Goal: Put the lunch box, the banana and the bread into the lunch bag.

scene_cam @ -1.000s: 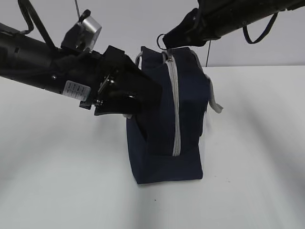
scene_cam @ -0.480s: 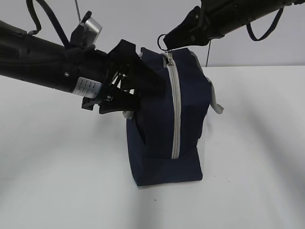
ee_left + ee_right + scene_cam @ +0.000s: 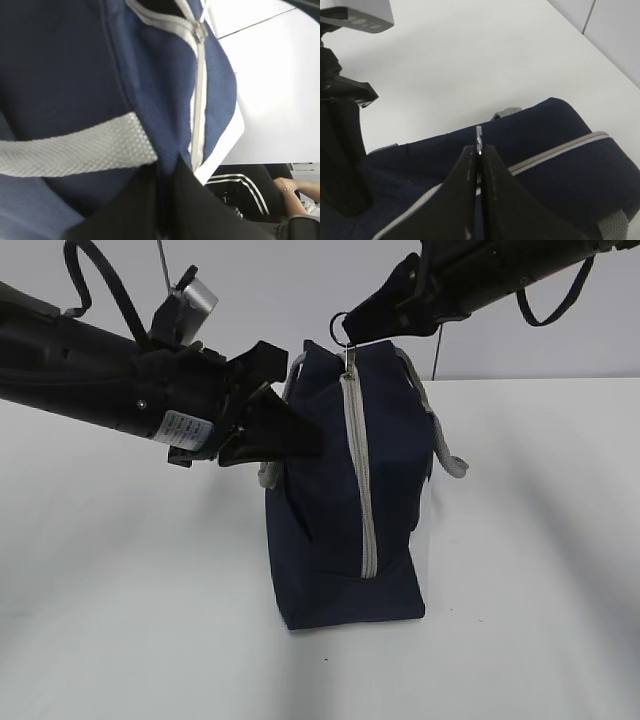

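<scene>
The navy lunch bag (image 3: 320,520) stands upright on the white table (image 3: 130,620), its grey zipper strip (image 3: 358,470) facing the exterior camera. My left gripper (image 3: 305,440) is shut on the bag's navy fabric at its upper left side, just beside a grey strap (image 3: 75,150); the left wrist view has the gripper (image 3: 165,169) pinching a fold of the cloth. My right gripper (image 3: 348,332) is above the bag's top, shut on the metal ring zipper pull (image 3: 479,134). The lunch box, the banana and the bread are out of view.
A second grey strap (image 3: 455,465) hangs off the bag's right side. A person in black trousers with white stripes (image 3: 250,182) sits beyond the table's edge in the left wrist view. A pale wall rises behind the table.
My left gripper was open beside the bag and has shut on its fabric by the strap. The right gripper has kept its hold on the ring pull at the top.
</scene>
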`<control>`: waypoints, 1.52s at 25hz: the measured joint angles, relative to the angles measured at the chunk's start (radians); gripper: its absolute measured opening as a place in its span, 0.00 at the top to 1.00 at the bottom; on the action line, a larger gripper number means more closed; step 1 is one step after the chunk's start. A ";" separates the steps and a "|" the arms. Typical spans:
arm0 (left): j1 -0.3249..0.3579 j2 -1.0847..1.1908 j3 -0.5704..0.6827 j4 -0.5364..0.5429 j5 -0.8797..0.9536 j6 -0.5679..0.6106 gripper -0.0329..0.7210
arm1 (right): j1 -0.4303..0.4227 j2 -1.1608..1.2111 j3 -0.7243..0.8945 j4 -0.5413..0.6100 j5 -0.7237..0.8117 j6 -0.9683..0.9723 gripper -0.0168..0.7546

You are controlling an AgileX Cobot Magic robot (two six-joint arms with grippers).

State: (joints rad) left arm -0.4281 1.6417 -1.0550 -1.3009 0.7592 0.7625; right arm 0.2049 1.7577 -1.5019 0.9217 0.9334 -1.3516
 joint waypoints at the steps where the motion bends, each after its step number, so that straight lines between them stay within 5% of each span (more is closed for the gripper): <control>1: 0.000 0.000 0.000 0.000 0.000 0.003 0.94 | 0.000 0.000 0.000 0.000 -0.008 0.000 1.00; 17: 0.000 0.000 0.000 0.021 0.077 0.006 0.96 | -0.003 0.058 -0.039 -0.005 -0.171 0.002 1.00; 30: 0.001 0.000 0.000 0.101 0.165 0.006 0.96 | -0.054 0.476 -0.520 -0.029 -0.002 0.058 1.00; 38: 0.004 0.000 0.000 0.127 0.165 0.005 0.96 | -0.061 0.590 -0.666 -0.067 0.075 0.131 1.00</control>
State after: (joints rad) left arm -0.4241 1.6417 -1.0550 -1.1737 0.9244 0.7676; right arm 0.1436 2.3481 -2.1681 0.8544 1.0082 -1.2205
